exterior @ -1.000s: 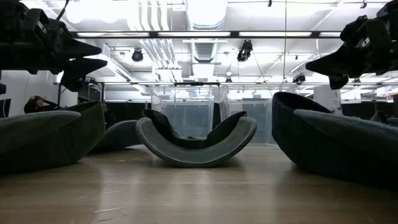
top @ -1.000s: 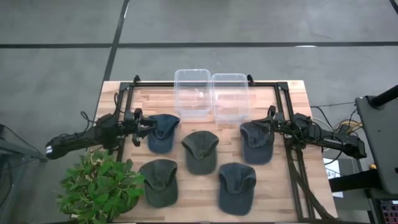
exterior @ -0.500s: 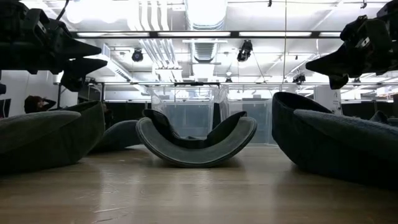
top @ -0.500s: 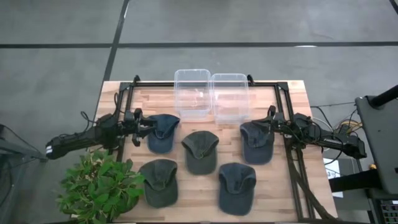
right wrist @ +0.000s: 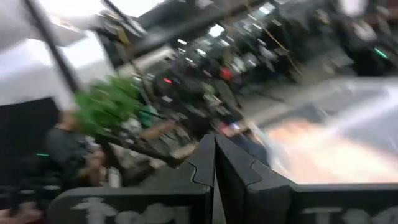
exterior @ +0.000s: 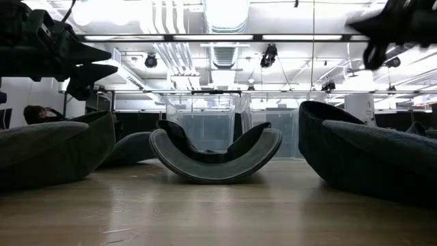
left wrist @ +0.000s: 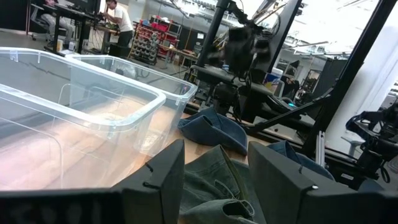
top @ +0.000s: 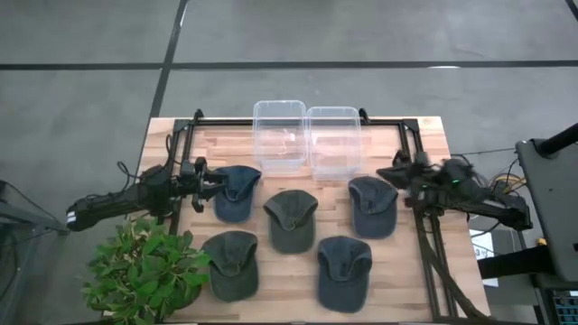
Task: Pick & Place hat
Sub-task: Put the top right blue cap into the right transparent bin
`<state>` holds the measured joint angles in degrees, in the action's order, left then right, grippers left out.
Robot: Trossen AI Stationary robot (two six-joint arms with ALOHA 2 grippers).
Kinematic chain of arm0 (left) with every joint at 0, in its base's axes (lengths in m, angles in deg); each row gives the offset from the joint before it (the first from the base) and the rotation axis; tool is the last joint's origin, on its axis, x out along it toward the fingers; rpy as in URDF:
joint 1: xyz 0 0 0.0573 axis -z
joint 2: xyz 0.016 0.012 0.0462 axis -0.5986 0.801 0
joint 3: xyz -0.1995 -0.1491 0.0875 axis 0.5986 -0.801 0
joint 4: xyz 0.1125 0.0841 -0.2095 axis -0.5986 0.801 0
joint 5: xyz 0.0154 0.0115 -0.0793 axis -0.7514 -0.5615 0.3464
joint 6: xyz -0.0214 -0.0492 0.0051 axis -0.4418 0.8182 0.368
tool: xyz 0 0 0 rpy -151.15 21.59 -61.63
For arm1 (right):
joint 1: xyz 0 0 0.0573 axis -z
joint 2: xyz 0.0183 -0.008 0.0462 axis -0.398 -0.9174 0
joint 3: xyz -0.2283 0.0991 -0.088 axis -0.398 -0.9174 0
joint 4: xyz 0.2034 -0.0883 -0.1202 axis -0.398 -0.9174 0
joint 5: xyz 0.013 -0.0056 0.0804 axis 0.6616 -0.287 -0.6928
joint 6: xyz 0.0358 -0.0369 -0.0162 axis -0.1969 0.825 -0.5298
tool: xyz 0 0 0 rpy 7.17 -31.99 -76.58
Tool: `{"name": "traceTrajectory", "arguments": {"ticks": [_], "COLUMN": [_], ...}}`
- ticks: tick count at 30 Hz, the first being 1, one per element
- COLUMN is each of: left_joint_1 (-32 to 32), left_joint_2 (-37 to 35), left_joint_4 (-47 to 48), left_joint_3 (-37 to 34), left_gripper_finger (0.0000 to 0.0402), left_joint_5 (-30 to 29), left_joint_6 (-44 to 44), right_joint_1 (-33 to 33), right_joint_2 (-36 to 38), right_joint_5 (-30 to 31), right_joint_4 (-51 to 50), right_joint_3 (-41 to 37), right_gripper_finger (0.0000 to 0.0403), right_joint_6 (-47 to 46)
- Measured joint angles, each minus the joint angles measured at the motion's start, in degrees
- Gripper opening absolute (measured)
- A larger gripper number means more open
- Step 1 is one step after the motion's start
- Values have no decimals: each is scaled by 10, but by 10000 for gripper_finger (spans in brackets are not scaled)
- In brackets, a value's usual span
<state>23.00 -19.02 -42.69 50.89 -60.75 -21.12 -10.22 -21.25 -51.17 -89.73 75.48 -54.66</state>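
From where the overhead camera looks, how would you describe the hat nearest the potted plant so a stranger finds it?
Start at the green potted plant at the table's front-left corner. The hat directly beside it is the left one of the two in the front row, farthest from the clear bins.

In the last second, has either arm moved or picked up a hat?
The right claw lifted off the right-hand hat and moved slightly to the right, fingers shut and empty. The left claw stayed open at the hat on the left. All five hats lie unmoved.
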Motion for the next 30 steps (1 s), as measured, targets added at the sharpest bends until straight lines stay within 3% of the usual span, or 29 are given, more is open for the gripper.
{"name": "traceTrajectory", "arguments": {"ticks": [4,7,13,17,20,25,30], "left_joint_1": [0,0,0,0,0,0,0], "left_joint_2": [0,0,0,0,0,0,0], "left_joint_4": [0,0,0,0,0,0,0], "left_joint_3": [0,0,0,0,0,0,0], "left_gripper_finger": [169,169,169,169,169,169,169], "left_joint_5": [0,0,0,0,0,0,0], "left_joint_6": [-5,-5,-13,-22,-22,-18,-17], "right_joint_1": [0,0,0,0,0,0,0], "right_joint_2": [-28,-79,-234,-316,-354,-381,-388], "right_joint_5": [-58,-66,-17,26,45,42,-4], "right_joint_4": [-85,-249,-637,-797,-836,-819,-820], "right_joint_3": [119,224,402,460,470,438,383], "right_gripper_finger": [9,8,9,8,9,8,9], "right_joint_6": [9,4,-56,-97,-103,-105,-159]}}
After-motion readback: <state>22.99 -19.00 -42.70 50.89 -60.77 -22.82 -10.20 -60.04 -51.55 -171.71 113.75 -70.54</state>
